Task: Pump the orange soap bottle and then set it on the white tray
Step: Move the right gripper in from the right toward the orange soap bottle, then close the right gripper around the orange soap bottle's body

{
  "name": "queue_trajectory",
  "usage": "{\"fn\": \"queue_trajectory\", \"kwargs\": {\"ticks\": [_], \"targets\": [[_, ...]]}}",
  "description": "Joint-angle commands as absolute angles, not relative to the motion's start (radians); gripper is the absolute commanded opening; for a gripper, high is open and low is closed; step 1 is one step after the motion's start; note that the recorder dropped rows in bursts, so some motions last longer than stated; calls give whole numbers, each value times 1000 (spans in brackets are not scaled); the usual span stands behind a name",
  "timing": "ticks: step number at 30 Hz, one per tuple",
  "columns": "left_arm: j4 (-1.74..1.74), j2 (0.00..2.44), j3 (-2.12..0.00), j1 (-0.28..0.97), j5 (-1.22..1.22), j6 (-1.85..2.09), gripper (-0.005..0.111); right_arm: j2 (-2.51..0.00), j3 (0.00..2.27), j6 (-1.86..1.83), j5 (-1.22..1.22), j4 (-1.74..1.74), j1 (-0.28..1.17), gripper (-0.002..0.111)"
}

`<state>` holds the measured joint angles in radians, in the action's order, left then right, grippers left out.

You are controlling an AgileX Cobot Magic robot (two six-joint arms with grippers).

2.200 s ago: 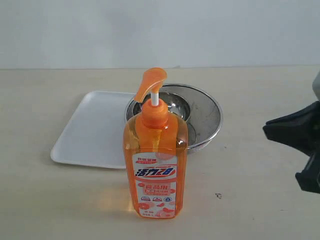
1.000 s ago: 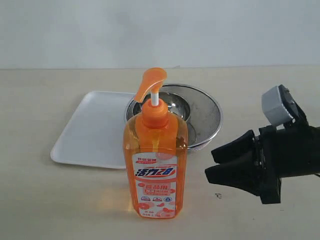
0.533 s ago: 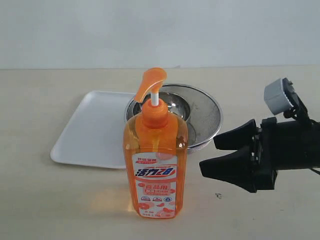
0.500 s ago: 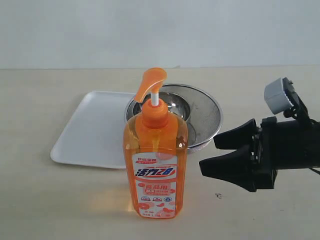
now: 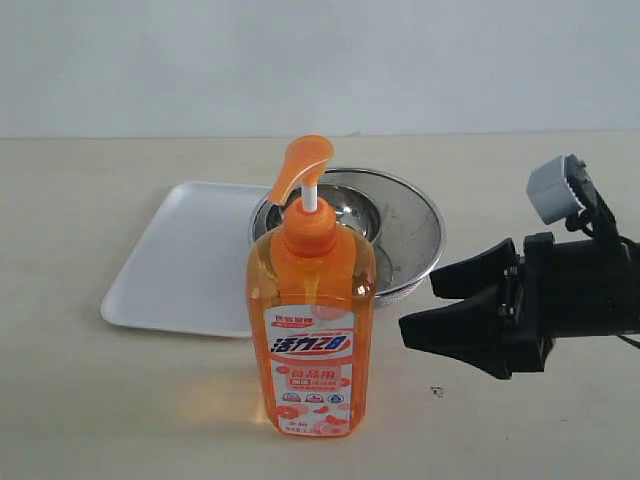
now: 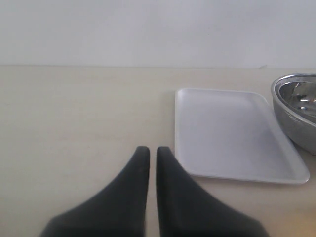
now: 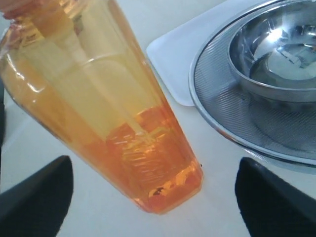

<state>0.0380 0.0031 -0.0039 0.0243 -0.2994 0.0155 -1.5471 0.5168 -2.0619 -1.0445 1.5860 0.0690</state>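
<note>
Your right gripper [image 5: 417,308] sits at 3 o'clock from the tall clear plastic bottle of orange soap [image 5: 311,330] in the exterior view, level with the bottle's lower body. Its black jaws are spread wide and hold nothing. The nearer fingertip stops just short of the bottle's side, with a strip of bare table between them. In the right wrist view the bottle fills the space ahead of the opening, with one dark finger [image 7: 34,197] on each side of it and neither touching the plastic.

The bottle stands upright on the pale beige tabletop [image 5: 100,400], its long axis vertical. Its white-and-orange label with blue lettering faces the exterior camera. The orange pump head sits raised on its white stem, and its curved spout droops toward 8 o'clock.

The flat white rectangular tray [image 5: 180,260] lies at 10 o'clock from the bottle, and the bottle's base rests on the table, not on the tray. At 12 to 1 o'clock, behind the bottle, you have a round steel bowl [image 5: 345,205] nested in a wider mesh strainer [image 5: 410,235], which lies against the tray's right edge.

Your left gripper [image 6: 152,153] shows only in its own wrist view: the fingers are drawn almost together with a thin slit between them and grip nothing
</note>
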Motion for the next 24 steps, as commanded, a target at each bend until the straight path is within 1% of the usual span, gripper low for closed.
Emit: {"fn": "queue_trajectory", "kwargs": {"ticks": [1,6,10,14,17,24], "targets": [[40,0,0,21,-299,20,5,-1547,512,-2129,-1061,1563,69,80],[40,0,0,21,-299,20,5,-1547,514,-2129,-1065,1555,71,80],[40,0,0,21,-299,20,5,-1547,543,-2129,-1050,1552,147,80],[40,0,0,21,-299,20,5,-1547,584,-2129,-902,1557,273,80],[40,0,0,21,-299,20,5,-1547,599,-2129,-823,1563,329,80],[40,0,0,21,-299,20,5,-1547,646,-2129,-738,1569,353,80]]}}
